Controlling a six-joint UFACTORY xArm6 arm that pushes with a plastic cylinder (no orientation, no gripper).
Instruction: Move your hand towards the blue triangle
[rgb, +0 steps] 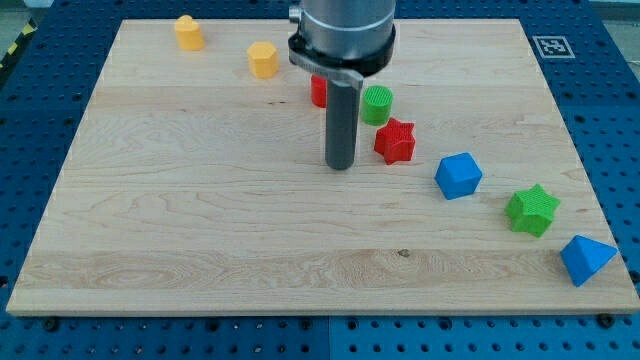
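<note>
The blue triangle (586, 259) lies at the board's bottom right corner, near the edge. My tip (341, 166) rests on the board near the middle, far to the upper left of the blue triangle. A red star block (395, 140) sits just right of my tip. A green cylinder (377, 104) is above the star. A red block (318, 91) is partly hidden behind the rod.
A blue cube-like block (458, 175) and a green star block (532, 209) lie in a diagonal line between my tip and the blue triangle. Two yellow blocks sit at the top left, one (189, 32) farther left and one (263, 59) nearer the rod. The wooden board (200, 220) rests on a blue perforated table.
</note>
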